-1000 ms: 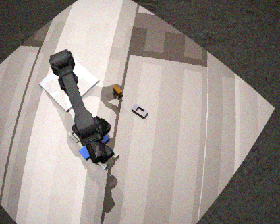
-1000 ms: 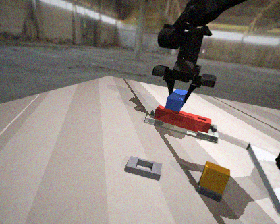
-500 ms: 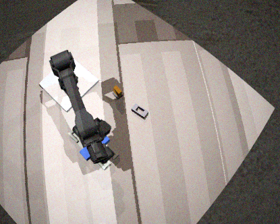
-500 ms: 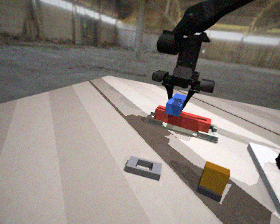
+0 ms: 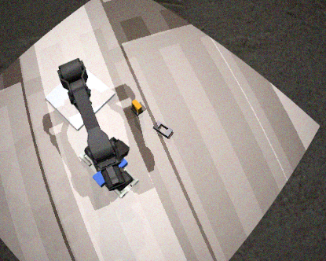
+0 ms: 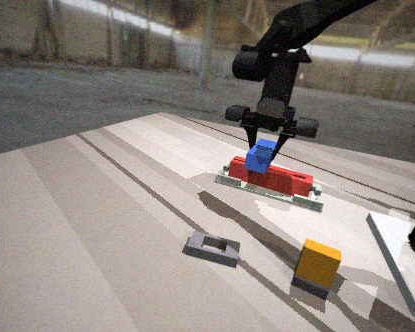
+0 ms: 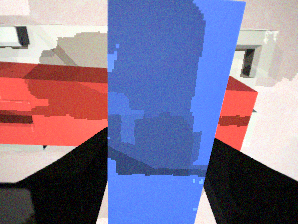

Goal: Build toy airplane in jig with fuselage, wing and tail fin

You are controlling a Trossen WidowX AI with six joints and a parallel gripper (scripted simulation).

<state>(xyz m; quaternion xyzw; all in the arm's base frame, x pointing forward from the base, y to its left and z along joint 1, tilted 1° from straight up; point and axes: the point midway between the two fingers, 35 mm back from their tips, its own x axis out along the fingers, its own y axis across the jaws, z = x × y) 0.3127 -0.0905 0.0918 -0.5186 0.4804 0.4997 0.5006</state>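
Our jaws are clamped about half open on the blue wing (image 6: 260, 156), which hangs just over the red fuselage (image 6: 276, 180) lying in the pale cradle (image 6: 306, 199). In the wrist view the wing crosses the fuselage squarely, but it hides the top socket, so we cannot tell whether the tab is lined up. We judge the step in hand to be fitting the wing: we should come straight down, keep it level, and let go only once it sits on the fuselage.

The cradle's raised ends sit close on both sides, so any sideways correction should be small. The orange fin (image 6: 317, 263) and the grey frame (image 6: 213, 247) stand well apart on the desk (image 6: 86, 225), and straight up looks to us the safest way out.
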